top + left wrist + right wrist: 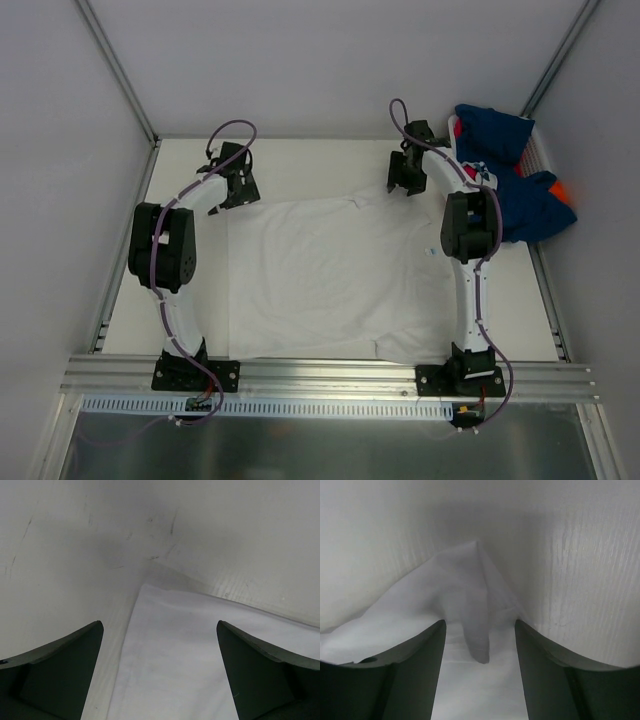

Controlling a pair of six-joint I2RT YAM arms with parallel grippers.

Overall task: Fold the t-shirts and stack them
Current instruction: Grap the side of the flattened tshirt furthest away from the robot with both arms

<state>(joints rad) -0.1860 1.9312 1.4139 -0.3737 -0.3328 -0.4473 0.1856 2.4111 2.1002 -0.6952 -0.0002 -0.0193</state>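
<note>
A plain white t-shirt (330, 275) lies spread flat in the middle of the table, with a small blue label (424, 252) near its right edge. My left gripper (236, 186) hangs over the shirt's far left corner (190, 650), and in the left wrist view my left gripper (160, 625) is open wide with nothing between its fingers. My right gripper (405, 176) is at the shirt's far right corner. In the right wrist view my right gripper (480, 625) is open, and a raised fold of white cloth (477, 640) stands between the fingers without touching either one.
A heap of navy blue t-shirts (510, 165) lies at the back right in a white basket (541, 150). A bit of red (458, 128) and of orange (565, 190) shows there. Grey walls and metal rails close in the table.
</note>
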